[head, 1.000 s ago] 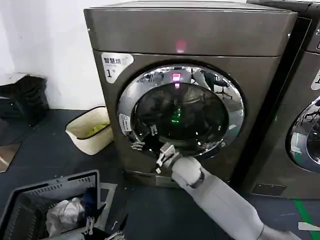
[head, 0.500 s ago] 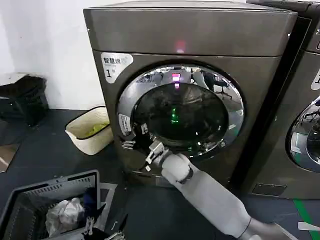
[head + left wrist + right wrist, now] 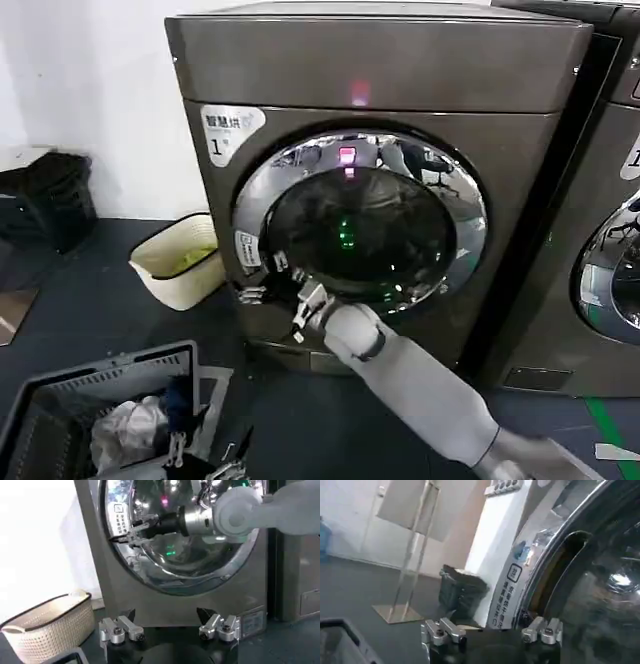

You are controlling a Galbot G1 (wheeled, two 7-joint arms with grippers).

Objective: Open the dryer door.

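Because our right pincer [image 3: 300, 305] sits at the door's edge near eight o'clock on the chrome ring, the main risk we see is slipping. The dryer door [image 3: 360, 225] is a big round disc, shut flat against the front of the grey-bronze dryer [image 3: 380, 70], which stands at about twelve o'clock from us and carries a white "1" sticker [image 3: 232, 128]. Its wide ring is polished and mirror-smooth, so metal fingertips could skate off it if we pull before they catch the dark recess beside the ring that the right wrist view shows. The tinted glass in the middle bulges outward and looks hard and slick, no place to press. A pull aimed sideways instead of outward could, we judge, strain the latch or drag the tips across the small label [image 3: 249, 246] at nine o'clock on the ring.

The right pincer's fingers [image 3: 442, 630] stand spread apart, holding nothing. Our left pincer [image 3: 170, 630] hangs low, well short of the machine, fingers also spread and empty.

A cream woven basket [image 3: 180, 262] sits on the floor at ten o'clock, and a grey plastic crate [image 3: 100, 372] with cloth at eight o'clock; a door swinging wide may, we think, sweep toward them.
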